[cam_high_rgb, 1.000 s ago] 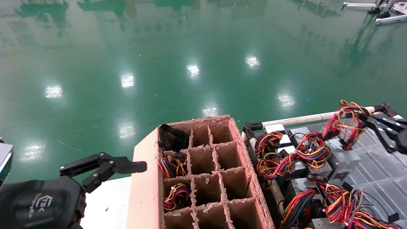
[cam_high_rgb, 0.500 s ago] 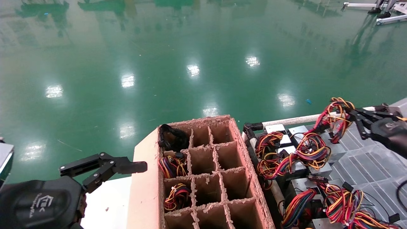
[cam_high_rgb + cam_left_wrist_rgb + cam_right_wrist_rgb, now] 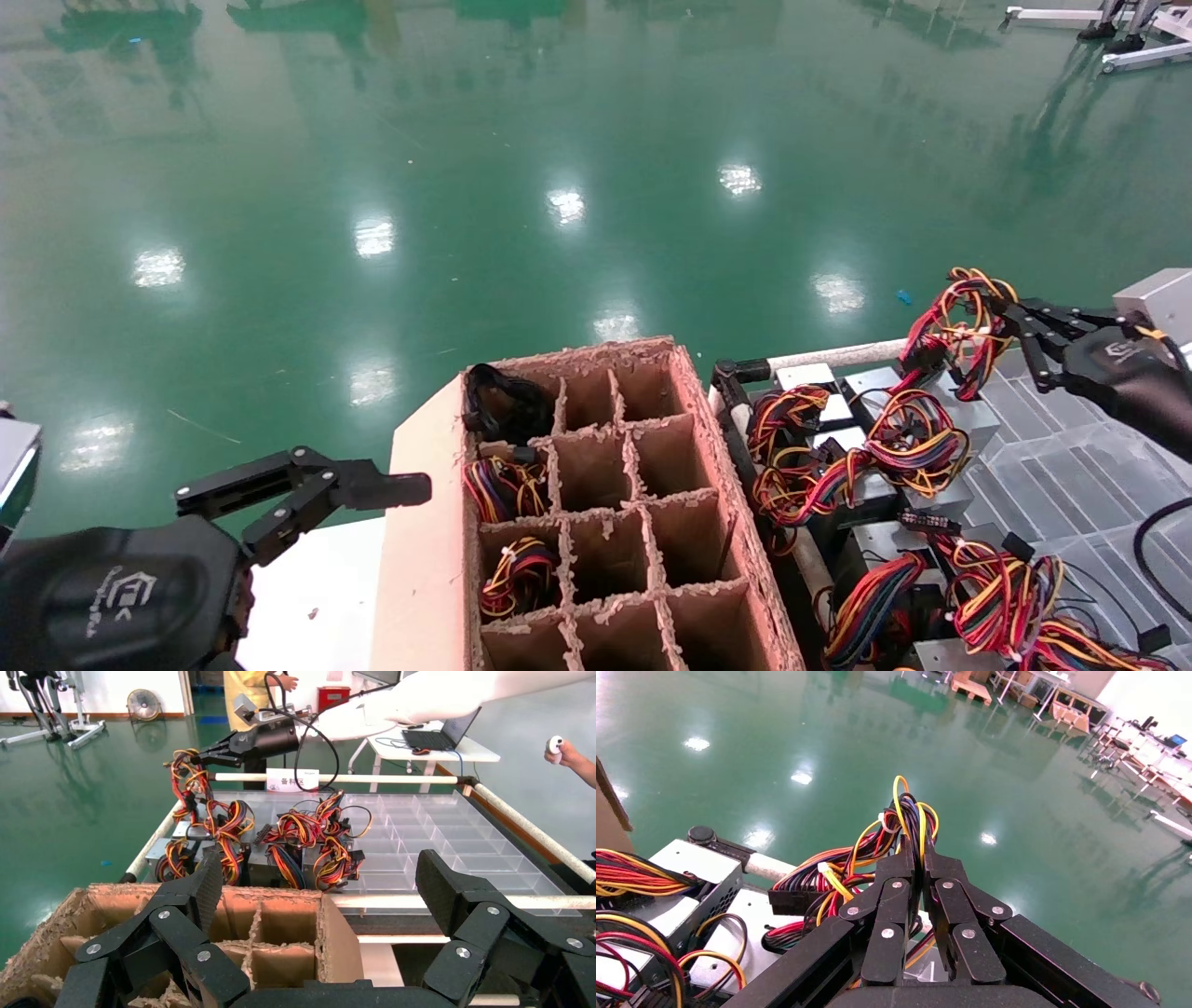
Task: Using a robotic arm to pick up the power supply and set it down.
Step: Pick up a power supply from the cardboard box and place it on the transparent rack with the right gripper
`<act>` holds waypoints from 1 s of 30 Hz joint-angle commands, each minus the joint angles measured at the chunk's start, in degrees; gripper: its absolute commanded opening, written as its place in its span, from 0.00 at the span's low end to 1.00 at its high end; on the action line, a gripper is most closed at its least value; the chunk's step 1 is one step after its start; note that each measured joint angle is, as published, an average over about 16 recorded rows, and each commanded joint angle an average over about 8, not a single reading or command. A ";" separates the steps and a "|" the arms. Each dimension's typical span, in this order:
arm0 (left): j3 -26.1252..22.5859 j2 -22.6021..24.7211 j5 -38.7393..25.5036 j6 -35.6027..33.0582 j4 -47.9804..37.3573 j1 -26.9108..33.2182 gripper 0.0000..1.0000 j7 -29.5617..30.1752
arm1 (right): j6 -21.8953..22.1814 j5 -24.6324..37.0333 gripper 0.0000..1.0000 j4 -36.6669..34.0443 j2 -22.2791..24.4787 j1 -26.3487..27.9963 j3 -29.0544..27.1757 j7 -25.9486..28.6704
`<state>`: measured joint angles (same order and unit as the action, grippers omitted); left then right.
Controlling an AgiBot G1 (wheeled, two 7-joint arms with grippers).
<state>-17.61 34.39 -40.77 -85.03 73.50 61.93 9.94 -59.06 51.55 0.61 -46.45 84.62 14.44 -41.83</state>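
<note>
right pincer [image 3: 1001,321]: clamped on the wire bundle [image 3: 959,326] of a power supply [image 3: 959,410], right of the cardboard crate [image 3: 596,503] | advice: raise slowly, wires may snag neighbours | left pincer [image 3: 372,485]: wide, parked left of crate

Head view looks down – wrist views close, level; all share wire bundle [image 3: 959,326]
</note>
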 commanded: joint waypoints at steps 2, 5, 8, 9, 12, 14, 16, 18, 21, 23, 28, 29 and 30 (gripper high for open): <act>-0.01 0.00 0.01 0.00 0.00 0.00 1.00 0.00 | 0.14 -0.18 0.00 -0.20 -0.32 -0.49 -0.13 -0.80; -0.02 -0.01 0.01 0.01 0.00 0.00 1.00 -0.01 | 0.95 -0.76 0.00 -0.31 -0.93 -0.77 -0.53 -1.68; -0.02 -0.01 0.02 0.01 0.00 0.01 1.00 -0.01 | 1.98 -1.49 0.00 -0.24 -1.71 -0.75 -1.04 -2.62; -0.03 -0.01 0.02 0.01 0.00 0.01 1.00 -0.01 | 2.34 -1.72 0.00 -0.18 -1.98 -0.71 -1.20 -2.96; -0.03 -0.01 0.02 0.01 0.00 0.01 1.00 -0.02 | 3.26 -2.32 0.00 -0.02 -2.70 -0.61 -1.62 -4.03; -0.04 -0.02 0.03 0.02 0.00 0.01 1.00 -0.02 | 3.72 -2.64 0.00 0.04 -3.05 -0.62 -1.85 -4.71; -0.04 -0.02 0.03 0.02 0.00 0.01 1.00 -0.02 | 4.04 -2.93 0.00 0.05 -3.29 -0.68 -2.05 -5.31; -0.05 -0.02 0.03 0.02 0.00 0.01 1.00 -0.02 | 4.23 -3.20 0.00 0.04 -3.45 -0.79 -2.24 -5.88; -0.06 -0.02 0.04 0.02 0.00 0.01 1.00 -0.03 | 4.27 -3.61 0.00 0.02 -3.61 -0.98 -2.53 -6.55; -0.06 -0.02 0.04 0.03 0.00 0.01 1.00 -0.03 | 4.22 -3.83 0.00 -0.05 -3.75 -1.19 -2.69 -6.93; -0.07 -0.03 0.05 0.03 0.00 0.02 1.00 -0.04 | 4.16 -4.22 0.24 -0.30 -4.10 -1.74 -2.96 -7.64; -0.07 -0.03 0.05 0.03 0.00 0.02 1.00 -0.04 | 4.20 -4.29 0.37 -0.34 -4.16 -1.82 -3.00 -7.75; -0.07 -0.03 0.06 0.04 0.00 0.01 1.00 -0.04 | 4.25 -4.36 0.49 -0.36 -4.20 -1.87 -3.04 -7.85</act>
<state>-17.68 34.35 -40.72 -84.99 73.49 61.94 9.90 -54.78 47.21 0.33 -50.59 82.89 11.41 -49.57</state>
